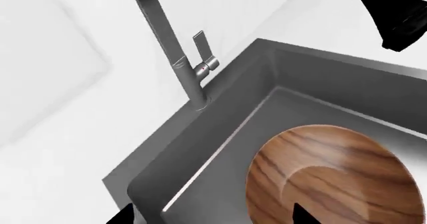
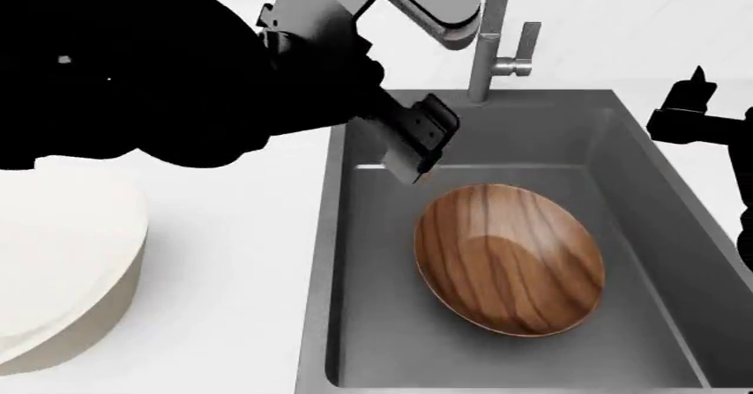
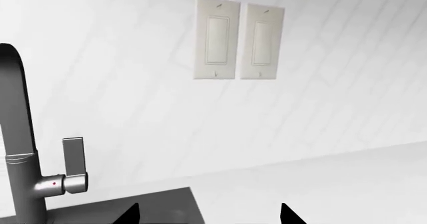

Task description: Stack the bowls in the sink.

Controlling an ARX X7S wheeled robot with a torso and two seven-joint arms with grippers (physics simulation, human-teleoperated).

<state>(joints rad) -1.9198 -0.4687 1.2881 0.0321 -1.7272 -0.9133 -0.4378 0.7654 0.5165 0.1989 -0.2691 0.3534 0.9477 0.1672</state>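
The brown wood-grain bowl (image 2: 509, 257) lies tilted in the dark grey sink (image 2: 376, 323). It also shows in the left wrist view (image 1: 327, 179). The cream-white bowl (image 2: 59, 271) stands on the white counter at the left, outside the sink. My left gripper (image 2: 414, 158) hangs over the sink's back left part, just above and beside the brown bowl. It is open and empty (image 1: 213, 219). My right gripper (image 2: 694, 103) is up by the sink's back right corner, open and empty (image 3: 210, 216), facing the wall.
The tall steel faucet (image 2: 488, 41) with its side lever stands behind the sink's back rim and shows in the left wrist view (image 1: 167, 38). Two light switches (image 3: 239, 38) are on the white wall. White counter surrounds the sink.
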